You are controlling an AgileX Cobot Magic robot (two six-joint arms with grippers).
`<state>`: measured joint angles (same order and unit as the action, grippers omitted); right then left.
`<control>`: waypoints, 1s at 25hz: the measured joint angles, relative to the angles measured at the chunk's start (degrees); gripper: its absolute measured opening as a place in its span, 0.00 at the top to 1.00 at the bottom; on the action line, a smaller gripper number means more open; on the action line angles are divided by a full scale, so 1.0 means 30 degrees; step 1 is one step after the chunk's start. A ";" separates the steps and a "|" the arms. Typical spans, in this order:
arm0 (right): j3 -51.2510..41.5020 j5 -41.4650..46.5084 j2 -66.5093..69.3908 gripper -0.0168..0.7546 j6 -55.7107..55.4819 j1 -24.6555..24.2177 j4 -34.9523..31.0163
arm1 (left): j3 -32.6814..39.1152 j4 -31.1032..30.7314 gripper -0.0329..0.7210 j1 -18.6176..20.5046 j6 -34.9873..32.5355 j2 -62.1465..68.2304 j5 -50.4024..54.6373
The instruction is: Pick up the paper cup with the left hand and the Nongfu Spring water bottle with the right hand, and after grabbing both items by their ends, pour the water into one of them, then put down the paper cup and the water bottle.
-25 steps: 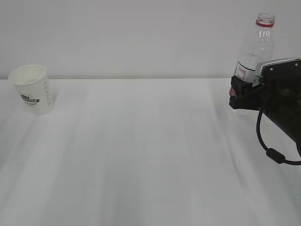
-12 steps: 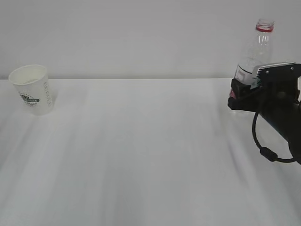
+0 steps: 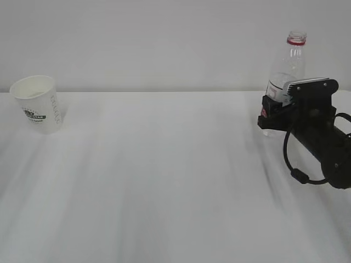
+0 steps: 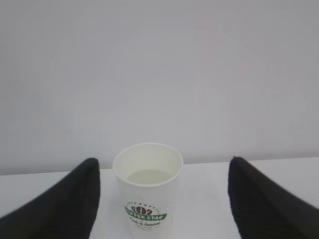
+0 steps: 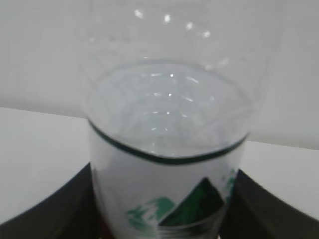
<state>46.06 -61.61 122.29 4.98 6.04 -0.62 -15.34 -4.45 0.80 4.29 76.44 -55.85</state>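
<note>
Cup: we see a white paper cone, tapered, with a rolled rim and a dark green round logo; it stands upright at the far left of the counter, and the left wrist view shows its pale, smooth inside.
Bottle: we see thin clear plastic, tall and ribbed at the shoulder, with a red neck ring and an uncapped mouth; it is being lowered upright to the counter at the far right.
Water: clear and colourless, its rippled surface sits about level with the label's top edge in the right wrist view.
Label: white band with a green mountain print facing the right wrist camera.
Left hand: we see two matte black fingers spread wide apart, one on each side of the cup, not touching it.
Right hand: black, blocky, clamped on the bottle's lower body at the label.
Counter: flat, white, smooth, with a faint sheen.
</note>
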 joint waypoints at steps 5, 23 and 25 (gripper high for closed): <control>0.0798 -0.0070 0.0886 0.40 0.0000 0.0000 0.0000 | 0.0000 -0.0032 0.19 0.0000 0.0000 0.0000 0.0000; 0.0990 -0.0794 0.1328 0.14 0.0000 0.0000 0.0034 | 0.0000 -0.0032 0.20 0.0000 0.0000 0.0000 0.0000; 0.0826 -0.0985 0.1328 0.13 0.0000 0.0000 0.0034 | 0.0000 -0.0041 0.20 0.0000 0.0000 0.0000 0.0000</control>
<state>48.54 -64.56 126.27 4.98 6.04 -0.52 -15.34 -4.57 0.80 4.29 76.44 -55.85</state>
